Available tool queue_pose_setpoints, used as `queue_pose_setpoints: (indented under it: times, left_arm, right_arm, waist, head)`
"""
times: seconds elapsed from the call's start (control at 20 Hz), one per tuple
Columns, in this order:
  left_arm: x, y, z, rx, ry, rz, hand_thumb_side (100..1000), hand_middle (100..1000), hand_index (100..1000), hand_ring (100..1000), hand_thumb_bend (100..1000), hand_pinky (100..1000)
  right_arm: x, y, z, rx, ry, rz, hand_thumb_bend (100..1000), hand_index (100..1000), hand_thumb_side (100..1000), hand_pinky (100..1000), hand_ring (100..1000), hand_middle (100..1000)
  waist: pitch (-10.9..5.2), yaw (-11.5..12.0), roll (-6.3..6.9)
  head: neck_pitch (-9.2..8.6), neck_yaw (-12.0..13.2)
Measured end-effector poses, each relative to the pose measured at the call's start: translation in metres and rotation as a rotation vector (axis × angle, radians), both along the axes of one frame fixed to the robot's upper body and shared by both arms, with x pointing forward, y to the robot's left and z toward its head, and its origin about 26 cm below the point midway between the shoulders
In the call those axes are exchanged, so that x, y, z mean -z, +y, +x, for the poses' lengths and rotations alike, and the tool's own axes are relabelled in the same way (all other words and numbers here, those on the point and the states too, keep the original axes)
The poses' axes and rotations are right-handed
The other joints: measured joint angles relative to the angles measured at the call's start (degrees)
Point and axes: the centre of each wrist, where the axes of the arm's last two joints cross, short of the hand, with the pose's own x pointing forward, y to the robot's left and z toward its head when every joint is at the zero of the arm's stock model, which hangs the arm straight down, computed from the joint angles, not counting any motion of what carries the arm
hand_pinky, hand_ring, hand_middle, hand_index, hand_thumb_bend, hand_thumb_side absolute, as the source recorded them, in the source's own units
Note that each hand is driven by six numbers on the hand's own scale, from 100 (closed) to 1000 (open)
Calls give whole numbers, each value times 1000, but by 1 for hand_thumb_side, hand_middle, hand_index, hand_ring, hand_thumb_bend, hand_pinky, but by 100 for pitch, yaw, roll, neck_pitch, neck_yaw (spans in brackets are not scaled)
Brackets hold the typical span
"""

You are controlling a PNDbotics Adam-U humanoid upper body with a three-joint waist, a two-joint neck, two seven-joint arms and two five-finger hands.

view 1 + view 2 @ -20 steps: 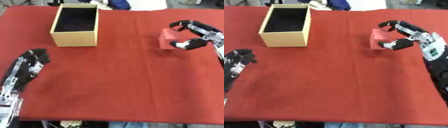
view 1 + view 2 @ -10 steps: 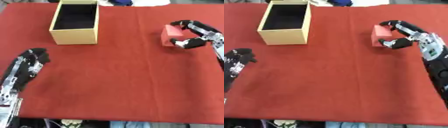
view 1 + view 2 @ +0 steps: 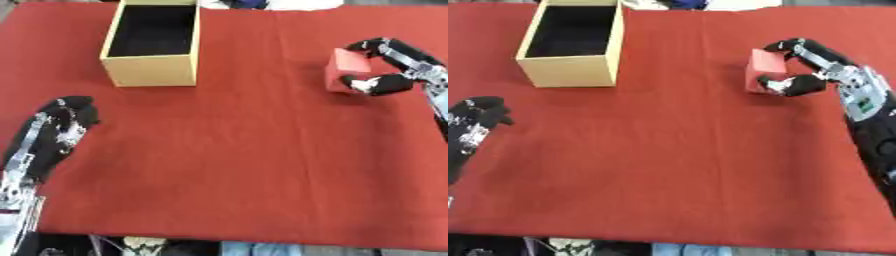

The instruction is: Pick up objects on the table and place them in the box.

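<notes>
The robot's right hand [image 3: 820, 70] is curling fingers and thumb around a small red cube [image 3: 761, 76] at the red cloth-covered table's [image 3: 245, 150] right side, hiding its far face. The open yellow cardboard box [image 3: 153, 42] is sitting far left (interior dark). The left hand [image 3: 66, 122] is resting low left, fingers bent, empty; the right eye view is cropping its arm.

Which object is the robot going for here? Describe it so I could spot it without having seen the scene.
On the red table cloth, look to the right side, away from the open yellow box at upper left. The red block sits there with the right hand curled round it. It is the only loose object on the cloth, nearly matching its colour.
</notes>
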Motion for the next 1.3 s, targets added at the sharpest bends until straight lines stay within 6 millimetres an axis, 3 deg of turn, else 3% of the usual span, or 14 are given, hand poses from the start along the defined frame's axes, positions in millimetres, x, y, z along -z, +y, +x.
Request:
queue_pose_setpoints:
  times: [0.3, 0.75, 0.8, 0.9, 0.95, 1.0, 1.3]
  left_arm:
    - [-1, 0, 1, 0, -2, 0, 560, 593, 739, 599, 483, 1000]
    - [-2, -1, 1, 2, 2, 0, 557, 592, 738, 599, 485, 1000]
    - [-2, -1, 1, 2, 2, 0, 557, 592, 738, 599, 485, 1000]
    - [-2, -1, 1, 3, 3, 0, 557, 592, 738, 599, 485, 1000]
    - [-2, -1, 1, 3, 3, 0, 557, 592, 738, 599, 484, 1000]
    - [-2, -1, 1, 4, 4, 0, 556, 592, 738, 599, 484, 1000]
    - [0, -3, 1, 23, 11, 1, 554, 592, 737, 598, 484, 1000]
  right_arm:
    - [-10, 6, 1, -38, -57, 16, 267, 604, 267, 749, 783, 324]
    - [-56, 37, 2, -207, -177, 39, 323, 609, 155, 749, 781, 326]
    - [-63, 41, 2, -223, -187, 40, 301, 610, 188, 749, 781, 327]
    - [-73, 52, 3, -254, -205, 45, 313, 612, 143, 748, 780, 328]
    - [-78, 57, 4, -267, -212, 50, 288, 614, 178, 749, 781, 328]
    - [-82, 63, 5, -278, -218, 54, 303, 615, 129, 749, 781, 328]
    - [-93, 98, 11, -336, -223, 82, 287, 623, 115, 751, 783, 334]
  waist:
    - [-2, -9, -54]
    - [-77, -21, -128]
    - [-86, -21, -134]
    - [-102, -21, -149]
    - [-114, -21, -154]
    - [-123, -20, -156]
    - [-204, 64, -152]
  head:
    - [0, 6]
    - [0, 22]
    - [0, 24]
    - [0, 24]
    - [0, 24]
    - [0, 24]
    - [0, -20]
